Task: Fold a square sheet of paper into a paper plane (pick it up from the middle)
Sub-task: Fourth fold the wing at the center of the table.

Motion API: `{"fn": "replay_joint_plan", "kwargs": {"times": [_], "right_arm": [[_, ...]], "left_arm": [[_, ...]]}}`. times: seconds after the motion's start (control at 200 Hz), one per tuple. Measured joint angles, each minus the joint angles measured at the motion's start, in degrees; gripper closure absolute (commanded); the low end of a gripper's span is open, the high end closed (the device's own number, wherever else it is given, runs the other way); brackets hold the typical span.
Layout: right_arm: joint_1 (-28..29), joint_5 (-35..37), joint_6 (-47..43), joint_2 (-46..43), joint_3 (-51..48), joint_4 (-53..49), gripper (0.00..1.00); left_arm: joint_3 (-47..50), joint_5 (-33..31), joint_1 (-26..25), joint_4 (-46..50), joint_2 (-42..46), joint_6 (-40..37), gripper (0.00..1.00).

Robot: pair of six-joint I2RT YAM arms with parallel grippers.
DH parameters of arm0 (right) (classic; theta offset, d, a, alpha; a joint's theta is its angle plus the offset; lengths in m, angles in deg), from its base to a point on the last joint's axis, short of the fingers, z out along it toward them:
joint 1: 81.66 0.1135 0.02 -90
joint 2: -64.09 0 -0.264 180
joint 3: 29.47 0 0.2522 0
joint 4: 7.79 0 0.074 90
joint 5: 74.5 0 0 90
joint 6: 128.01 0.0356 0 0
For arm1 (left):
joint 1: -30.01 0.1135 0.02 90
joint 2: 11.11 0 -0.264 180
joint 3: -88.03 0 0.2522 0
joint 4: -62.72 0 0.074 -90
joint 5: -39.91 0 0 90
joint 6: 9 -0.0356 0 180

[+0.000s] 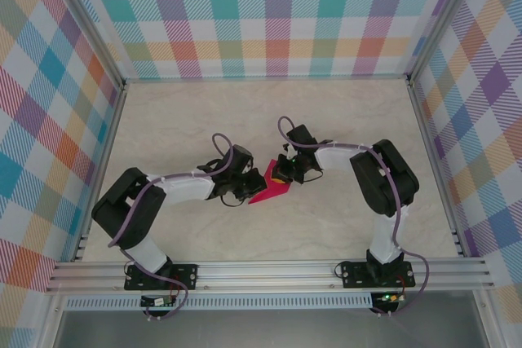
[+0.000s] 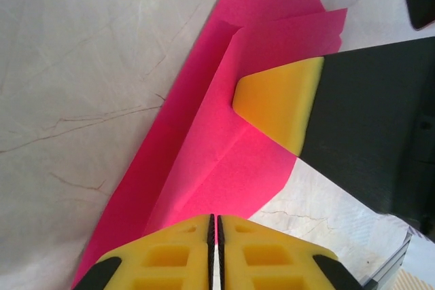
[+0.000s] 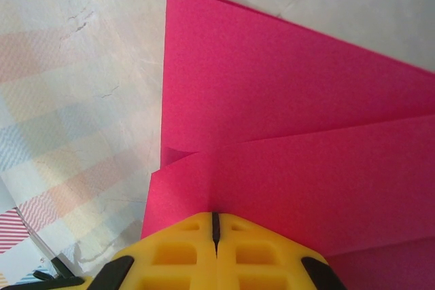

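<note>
Your left gripper (image 2: 214, 221) is holding its jaws slightly open at the near edge of the partly folded magenta-pink square sheet of paper (image 2: 204, 140), though I cannot tell whether a layer is between them. The sheet is lying flat on the pale marbled desk (image 2: 81, 66), its long axis running diagonally away from those jaws. Farther along, your right gripper (image 3: 215, 216), jaws pressed together, is bearing down on the folded flap; no writing is showing.

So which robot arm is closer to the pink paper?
Neither, it's a tie: the left tool is slightly open at one end of the pink paper, and the right tool rests on its other side.
</note>
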Motion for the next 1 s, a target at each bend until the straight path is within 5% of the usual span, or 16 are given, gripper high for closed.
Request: {"fn": "replay_joint_plan", "kwargs": {"times": [1.0], "right_arm": [[0.0,0.0,0.0,0.7,1.4,-2.1,1.00]], "left_arm": [[7.0,-1.2,0.3,-5.2,0.8,4.7,0.91]]}}
